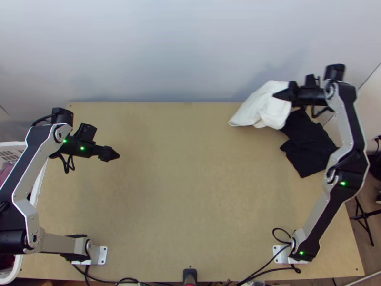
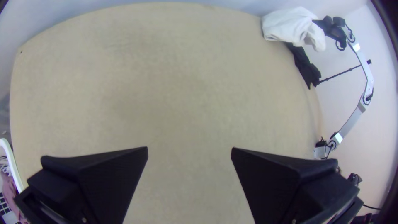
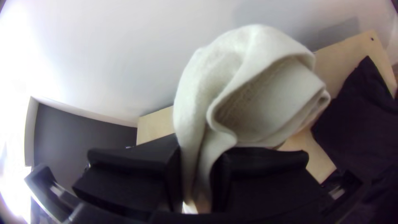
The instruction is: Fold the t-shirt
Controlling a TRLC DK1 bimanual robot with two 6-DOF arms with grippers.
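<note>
Right claw (image 1: 275,95) grips bunched white cloth (image 1: 262,108) — near black cloth (image 1: 308,145); left claw (image 1: 118,155) stands open.

White cloth (image 1: 264,107): gripped part hidden between the fingers of the right claw (image 1: 281,94); bunched too tightly to make out sleeves or collar
Black cloth (image 1: 309,143): far right, partly covered by the white cloth and the right arm (image 1: 350,119); cut off by the right wrist view's edge
White basket (image 1: 12,143): left of the table (image 1: 190,190), cut off at the top view's left edge, partly behind the left arm (image 1: 21,190)
Pink cloth (image 2: 9,188): in the basket, mostly hidden, kind unclear
Dark object (image 1: 189,274): near edge, middle, cut off
</note>
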